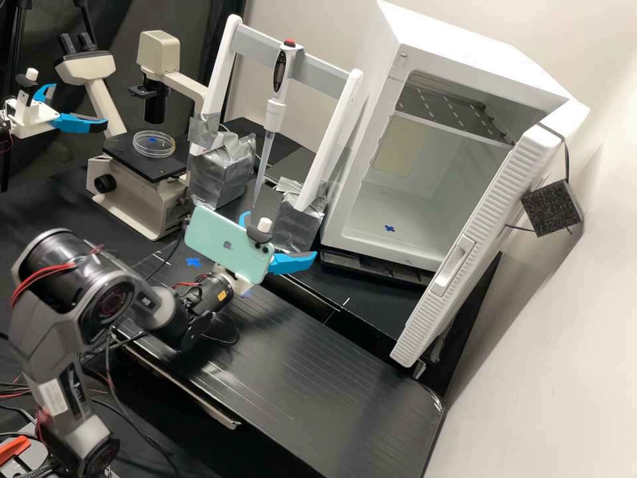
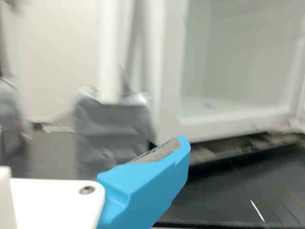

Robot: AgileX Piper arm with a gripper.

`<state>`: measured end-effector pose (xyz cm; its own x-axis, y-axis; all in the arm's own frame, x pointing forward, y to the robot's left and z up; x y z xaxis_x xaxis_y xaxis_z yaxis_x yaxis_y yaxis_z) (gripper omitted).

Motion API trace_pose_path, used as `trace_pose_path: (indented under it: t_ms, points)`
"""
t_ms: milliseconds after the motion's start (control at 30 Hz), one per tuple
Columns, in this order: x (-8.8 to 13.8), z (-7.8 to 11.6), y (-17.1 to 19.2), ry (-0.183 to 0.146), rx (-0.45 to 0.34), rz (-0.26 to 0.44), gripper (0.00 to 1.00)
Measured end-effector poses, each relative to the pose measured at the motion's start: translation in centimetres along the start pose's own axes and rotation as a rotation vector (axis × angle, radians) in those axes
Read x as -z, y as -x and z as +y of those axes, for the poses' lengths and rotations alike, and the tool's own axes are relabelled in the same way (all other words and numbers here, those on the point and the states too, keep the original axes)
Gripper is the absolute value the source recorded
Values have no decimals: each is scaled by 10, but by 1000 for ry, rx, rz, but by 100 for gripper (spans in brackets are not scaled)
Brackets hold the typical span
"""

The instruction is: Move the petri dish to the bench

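Petri dish (image 1: 154,145) on microscope stage (image 1: 129,156), pipette (image 1: 273,113) on rack (image 1: 222,70), open white cabinet (image 1: 458,53)

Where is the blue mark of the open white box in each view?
High view: blue mark right of centre, on the floor of the box.
Wrist view: blue mark on that floor, behind the box's front edge.
Shared landmark: grey block beside the box.

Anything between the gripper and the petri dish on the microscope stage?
It appears so. In the high view, the left silver-taped foot of the pipette stand lies across the straight line from the gripper to the petri dish.
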<state>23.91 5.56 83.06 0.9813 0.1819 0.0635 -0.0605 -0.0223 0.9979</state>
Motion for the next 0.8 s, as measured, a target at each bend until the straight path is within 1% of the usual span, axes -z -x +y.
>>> trace_pose_path:
  t_ms: [67, 100, 167, 200, 300, 333, 367, 467, 500, 567, 633, 733, 800]
  points:
    - [16, -2, 13, -5, 1, 78, 100]
    - [27, -5, 20, -11, 17, 128, 100]
    - [42, -10, 29, -9, 37, 205, 100]
    - [56, -15, 35, 5, 64, 275, 100]
    - [83, -24, 48, 38, 103, 413, 100]
    - [92, -29, 53, 59, 122, 460, 100]
    - [99, -32, 56, 79, 131, 492, 100]
    - [125, -42, 60, 109, 174, 587, 100]
    - [129, -44, 60, 115, 187, 592, 100]
    - [145, -50, 58, 129, 208, 632, 100]
    - [156, -56, 54, 143, 232, 651, 100]
    - [173, -64, 45, 160, 265, 665, 100]
    - [182, -73, 37, 168, 304, 662, 100]
